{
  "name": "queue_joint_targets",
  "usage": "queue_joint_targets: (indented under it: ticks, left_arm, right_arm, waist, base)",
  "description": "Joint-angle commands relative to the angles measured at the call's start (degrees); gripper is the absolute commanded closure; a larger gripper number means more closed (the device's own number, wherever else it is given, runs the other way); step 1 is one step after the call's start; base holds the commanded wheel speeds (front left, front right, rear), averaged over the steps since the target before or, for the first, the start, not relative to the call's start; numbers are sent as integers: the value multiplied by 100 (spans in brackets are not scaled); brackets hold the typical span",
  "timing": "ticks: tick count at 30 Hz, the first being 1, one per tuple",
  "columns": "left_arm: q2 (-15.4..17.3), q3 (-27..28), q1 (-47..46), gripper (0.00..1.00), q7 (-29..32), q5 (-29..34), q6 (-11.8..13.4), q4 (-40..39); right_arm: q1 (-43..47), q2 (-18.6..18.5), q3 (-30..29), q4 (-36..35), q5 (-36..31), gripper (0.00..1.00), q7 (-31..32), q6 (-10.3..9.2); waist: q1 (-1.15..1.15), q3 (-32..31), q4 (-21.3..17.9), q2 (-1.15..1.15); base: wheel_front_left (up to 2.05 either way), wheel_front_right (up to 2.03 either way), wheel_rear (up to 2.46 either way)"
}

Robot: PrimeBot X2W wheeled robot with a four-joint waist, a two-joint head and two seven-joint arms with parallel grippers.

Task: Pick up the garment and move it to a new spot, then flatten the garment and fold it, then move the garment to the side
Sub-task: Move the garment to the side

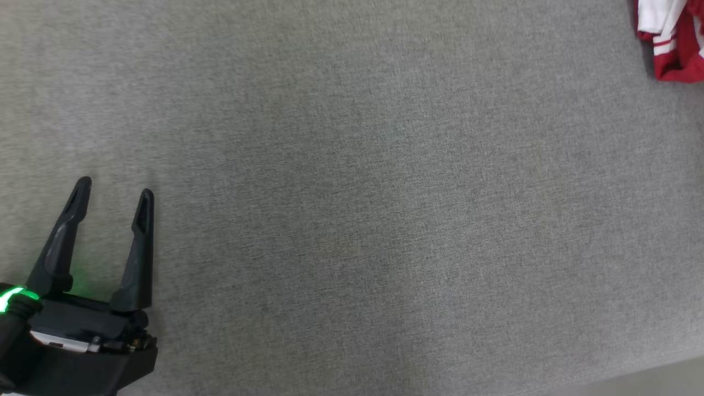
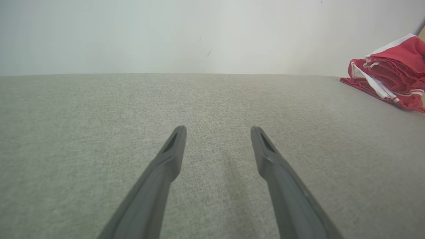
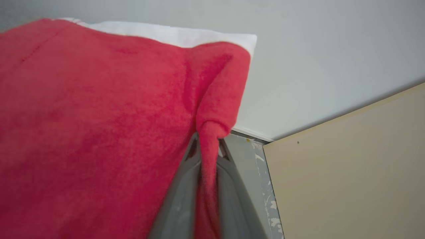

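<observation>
The red and white garment (image 1: pixel 674 41) lies bunched at the far right corner of the grey fabric surface (image 1: pixel 352 192). From the left wrist it appears as a crumpled heap, the garment (image 2: pixel 390 78), at the right edge. My right gripper (image 3: pixel 208 142) is shut on a fold of the red garment (image 3: pixel 99 126), which drapes to the left of its fingers. My left gripper (image 1: pixel 114 191) hovers low at the lower left over bare surface, far from the garment; my left gripper (image 2: pixel 218 130) is open with nothing between its fingers.
A pale wall (image 2: pixel 199 33) stands behind the surface's far edge. A beige panel (image 3: pixel 348 166) and a strip of floor (image 3: pixel 249 159) show past the right fingers. The surface's near edge (image 1: pixel 632 374) runs along the lower right.
</observation>
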Motion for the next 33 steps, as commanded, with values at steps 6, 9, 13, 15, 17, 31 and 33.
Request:
queue_joint_targets:
  ticks: [6,9,13,15,17,31,33]
  left_arm:
    - [-35,64,68,0,-1,-45,9,-7]
    - [-94,62,29,0,-1,-59,9,78]
    - [-248,46,47,0,-1,-60,9,251]
    - [-334,32,108,0,-2,-46,9,366]
    - [-415,47,198,0,-2,-50,9,522]
    - [-1020,514,1338,0,-2,116,41,1373]
    - [-1084,544,1474,0,-1,159,58,1458]
  right_arm:
    - [-179,154,-174,153,-578,0,-193,-18]
    - [-192,315,-446,204,-806,0,-404,-18]
    - [-17,600,-698,183,-990,0,-720,-18]
    - [134,809,-818,137,-973,0,-926,-18]
    - [332,1055,-845,37,-980,0,-1147,-18]
    - [2661,2787,-803,-1290,-544,0,-1831,-18]
    - [3216,2901,-891,-1597,-509,0,-1843,-18]
  waist:
    - [-1,109,-46,-1]
    - [-1,-14,16,-1]
    - [-1,-423,147,-1]
    - [-1,-711,224,-1]
    - [-1,-1042,304,-1]
    - [-1,-3329,613,-1]
    - [-1,-3570,671,-1]
  base:
    - [0,0,0]
    - [0,0,0]
    - [0,0,0]
    - [0,0,0]
    - [0,0,0]
    - [0,0,0]
    - [0,0,0]
